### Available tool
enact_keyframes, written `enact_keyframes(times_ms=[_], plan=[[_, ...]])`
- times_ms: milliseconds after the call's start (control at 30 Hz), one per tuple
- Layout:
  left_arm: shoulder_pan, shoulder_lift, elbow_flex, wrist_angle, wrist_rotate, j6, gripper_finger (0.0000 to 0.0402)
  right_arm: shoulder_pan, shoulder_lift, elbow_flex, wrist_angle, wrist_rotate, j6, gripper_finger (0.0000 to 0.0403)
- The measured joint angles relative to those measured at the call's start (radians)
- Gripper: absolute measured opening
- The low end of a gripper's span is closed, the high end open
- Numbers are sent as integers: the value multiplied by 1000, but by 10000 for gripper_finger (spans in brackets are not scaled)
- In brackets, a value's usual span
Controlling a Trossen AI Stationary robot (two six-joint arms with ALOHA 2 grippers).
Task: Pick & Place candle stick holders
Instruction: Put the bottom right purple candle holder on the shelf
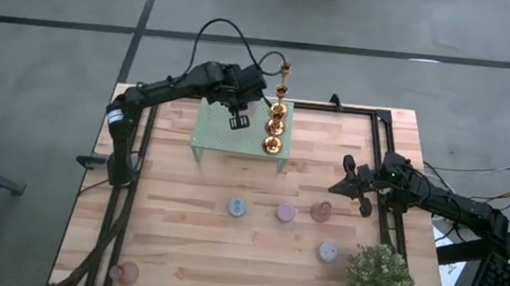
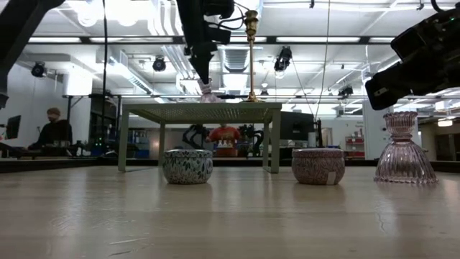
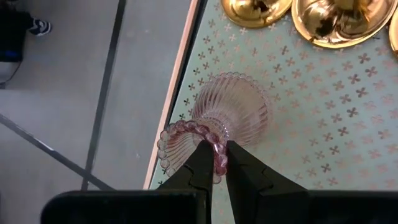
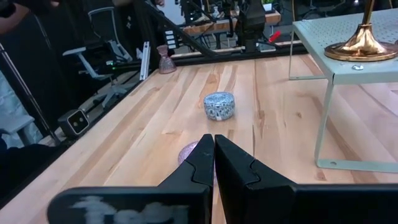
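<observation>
My left gripper (image 1: 238, 121) hangs over the mint-green rack (image 1: 222, 140), shut on a pink ribbed glass candle stick holder (image 3: 233, 112). In the low view the holder (image 2: 208, 95) shows right at the rack's top (image 2: 201, 111). Gold candle stick holders (image 1: 273, 145) stand in a row along the rack's right side. Two blue round holders (image 1: 237, 207) (image 1: 329, 252), a lilac one (image 1: 286, 213) and two more pink glass ones (image 1: 321, 211) (image 1: 122, 272) stand on the table. My right gripper (image 1: 350, 178) waits shut above the table's right side. My left gripper pinches the holder's beaded top rim (image 3: 217, 155), one finger (image 3: 199, 163) over the cup's mouth and the other (image 3: 241, 167) outside it. The fingers slant down from above. The holder hangs tilted below them, its flared foot (image 3: 239, 102) over the rack; whether the foot touches it, I cannot tell.
A bushy potted plant (image 1: 379, 279) stands at the near right corner. The rack's free area lies left of the gold row, near its far left edge (image 3: 177, 93). A black frame (image 1: 383, 174) runs along the table's sides. People sit in the room behind the table (image 2: 54, 129).
</observation>
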Motion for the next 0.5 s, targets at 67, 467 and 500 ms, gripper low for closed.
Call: enact_keyframes(times_ms=[67, 467, 500], plan=[[0, -1, 0, 24, -1, 0, 30, 0, 0, 0, 0, 0, 0, 8], [-2, 16, 0, 49, -3, -6, 55, 0, 1, -4, 11, 0, 1, 8], [-2, 16, 0, 51, -3, -6, 56, 0, 1, -4, 11, 0, 1, 8]])
